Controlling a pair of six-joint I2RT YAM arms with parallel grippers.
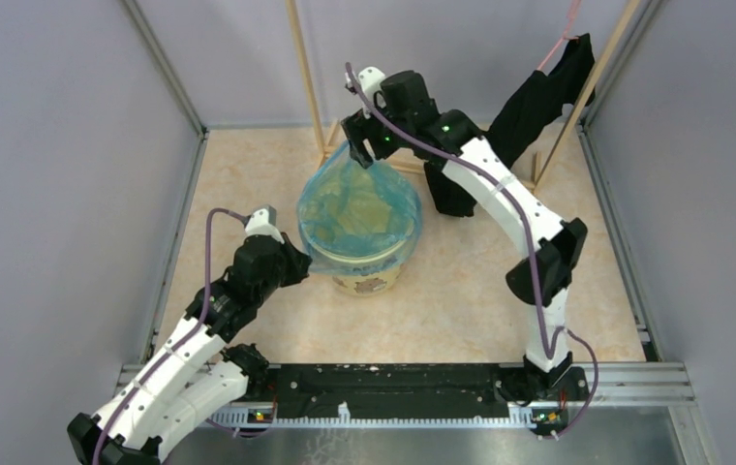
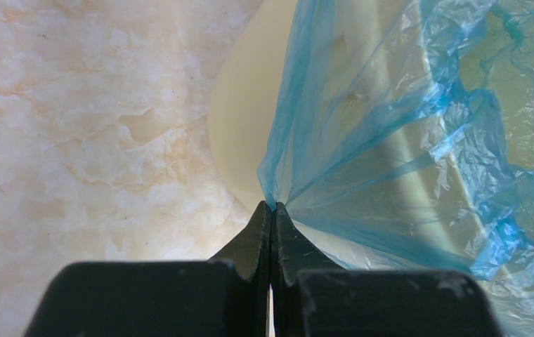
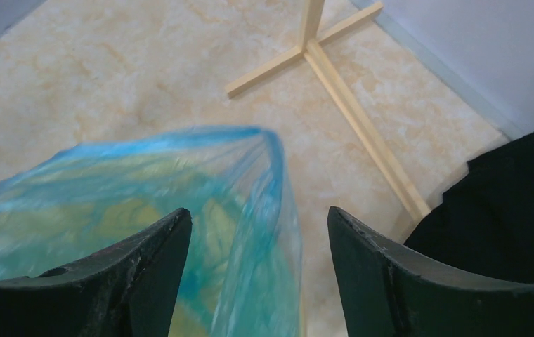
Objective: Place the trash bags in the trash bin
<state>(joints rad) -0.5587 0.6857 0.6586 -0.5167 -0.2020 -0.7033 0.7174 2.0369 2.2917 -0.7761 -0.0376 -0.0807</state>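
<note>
The light-blue trash bag (image 1: 359, 208) is spread over the mouth of the yellow-tan trash bin (image 1: 369, 279), with yellow showing through the film. My left gripper (image 1: 304, 263) is at the bin's left rim and is shut on the bag's edge. In the left wrist view the fingertips (image 2: 272, 207) pinch the film (image 2: 405, 140) beside the bin's wall (image 2: 243, 126). My right gripper (image 1: 362, 155) is open above the bag's far corner. In the right wrist view (image 3: 258, 225) that raised, blurred corner (image 3: 264, 182) stands between the spread fingers, ungripped.
A wooden stand (image 1: 311, 87) rises behind the bin, and its cross-shaped foot (image 3: 348, 91) lies on the floor. A black cloth garment (image 1: 538, 102) hangs at the back right, close to the right arm; it also shows in the right wrist view (image 3: 503, 210). Grey walls enclose the marbled floor.
</note>
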